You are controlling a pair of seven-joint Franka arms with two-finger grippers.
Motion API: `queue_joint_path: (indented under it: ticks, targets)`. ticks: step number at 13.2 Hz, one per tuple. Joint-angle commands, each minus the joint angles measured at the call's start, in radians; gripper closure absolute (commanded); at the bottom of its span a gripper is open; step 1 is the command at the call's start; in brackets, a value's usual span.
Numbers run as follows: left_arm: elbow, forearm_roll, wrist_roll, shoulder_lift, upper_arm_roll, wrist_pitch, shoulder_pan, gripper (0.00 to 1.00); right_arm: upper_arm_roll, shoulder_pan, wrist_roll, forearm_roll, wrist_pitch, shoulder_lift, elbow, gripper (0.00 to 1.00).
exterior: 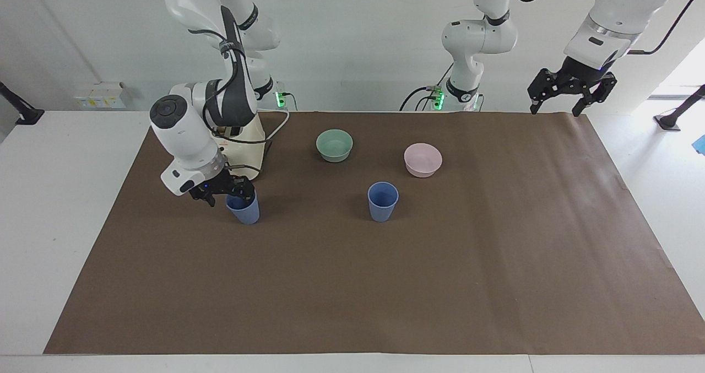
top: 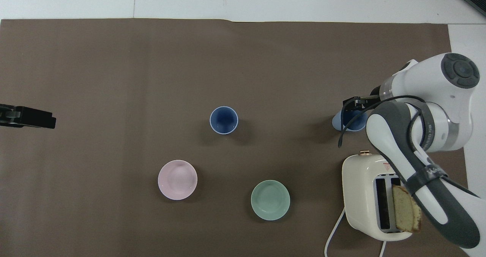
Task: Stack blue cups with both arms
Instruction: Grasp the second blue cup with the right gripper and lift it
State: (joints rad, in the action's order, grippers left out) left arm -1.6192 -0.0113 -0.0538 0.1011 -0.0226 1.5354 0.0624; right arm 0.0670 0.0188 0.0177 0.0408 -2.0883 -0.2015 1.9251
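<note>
One blue cup [exterior: 383, 201] [top: 224, 120] stands upright and alone mid-mat. A second blue cup [exterior: 244, 210] [top: 347, 122] stands toward the right arm's end, beside the toaster and farther from the robots than it. My right gripper [exterior: 230, 194] [top: 355, 107] is open, low at this cup's rim on the side toward the right arm's end; whether a finger touches the rim I cannot tell. My left gripper [exterior: 554, 108] [top: 38, 118] hangs open and empty, high over the mat's edge at the left arm's end.
A green bowl [exterior: 334, 145] [top: 270, 200] and a pink bowl [exterior: 423, 160] [top: 177, 180] sit nearer the robots than the middle cup. A cream toaster [top: 366, 196] with a bread slice stands under the right arm, its cord trailing off the mat.
</note>
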Motion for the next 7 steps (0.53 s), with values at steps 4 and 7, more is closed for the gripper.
queue_joint_path:
  ticks: [4,7]
  targets:
    - [-0.001,0.008,-0.006,0.008,-0.013,-0.014,-0.029,0.0,0.0,0.012,-0.019,-0.012,-0.022,0.048,0.095,0.0]
    - [-0.001,0.008,-0.006,0.006,-0.005,-0.012,-0.029,0.0,0.0,0.013,-0.042,-0.012,-0.039,0.045,0.094,0.96]
